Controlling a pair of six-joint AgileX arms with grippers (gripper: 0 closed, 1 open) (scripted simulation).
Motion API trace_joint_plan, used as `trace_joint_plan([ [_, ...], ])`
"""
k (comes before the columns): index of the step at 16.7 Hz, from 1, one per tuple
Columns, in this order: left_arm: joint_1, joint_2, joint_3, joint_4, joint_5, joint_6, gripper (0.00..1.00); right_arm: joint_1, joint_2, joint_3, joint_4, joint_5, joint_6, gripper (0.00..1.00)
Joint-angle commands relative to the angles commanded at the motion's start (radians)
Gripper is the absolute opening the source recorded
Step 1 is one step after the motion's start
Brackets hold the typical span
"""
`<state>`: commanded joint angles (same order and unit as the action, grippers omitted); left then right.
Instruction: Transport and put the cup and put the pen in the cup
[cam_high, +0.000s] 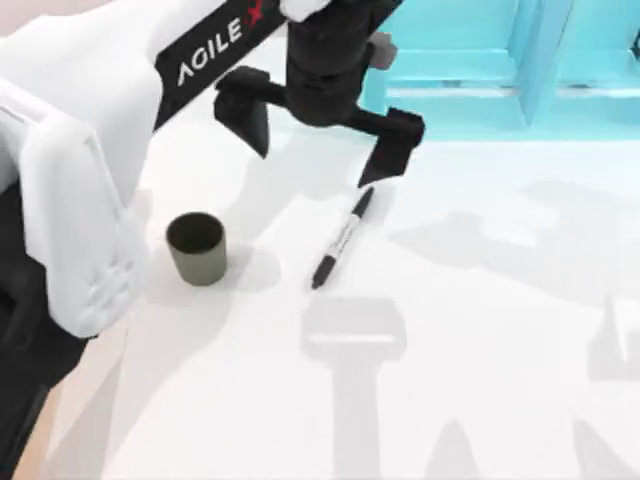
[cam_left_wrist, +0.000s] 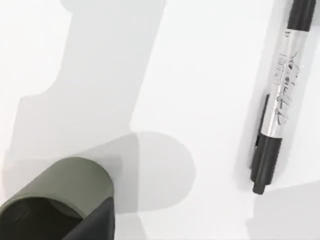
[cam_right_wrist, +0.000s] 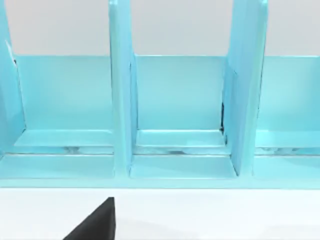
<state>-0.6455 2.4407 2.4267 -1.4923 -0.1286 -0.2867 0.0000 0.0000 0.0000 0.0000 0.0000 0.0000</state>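
Left claw (fingers spread) hovers above pen, cup.

Straight ahead stands a light blue rack, upright on the white bench at its far side. Tall dividers split it into open compartments side by side, each with a shallow floor. One dark finger of the tool pokes in over the near bench.
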Motion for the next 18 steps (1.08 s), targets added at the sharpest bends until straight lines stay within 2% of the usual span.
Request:
trace_joint_plan([
  [4, -0.096, 0.078, -0.051, 0.103, -0.085, 0.043, 1.00, 0.000, 0.000, 0.000, 0.000, 0.000, 0.000, 1.00],
  [10, -0.092, 0.081, -0.066, 0.118, -0.085, 0.046, 1.00, 0.000, 0.000, 0.000, 0.000, 0.000, 0.000, 1.00],
  [18, -0.055, 0.137, -0.300, 0.425, -0.083, 0.087, 1.00, 0.000, 0.000, 0.000, 0.000, 0.000, 0.000, 1.00],
])
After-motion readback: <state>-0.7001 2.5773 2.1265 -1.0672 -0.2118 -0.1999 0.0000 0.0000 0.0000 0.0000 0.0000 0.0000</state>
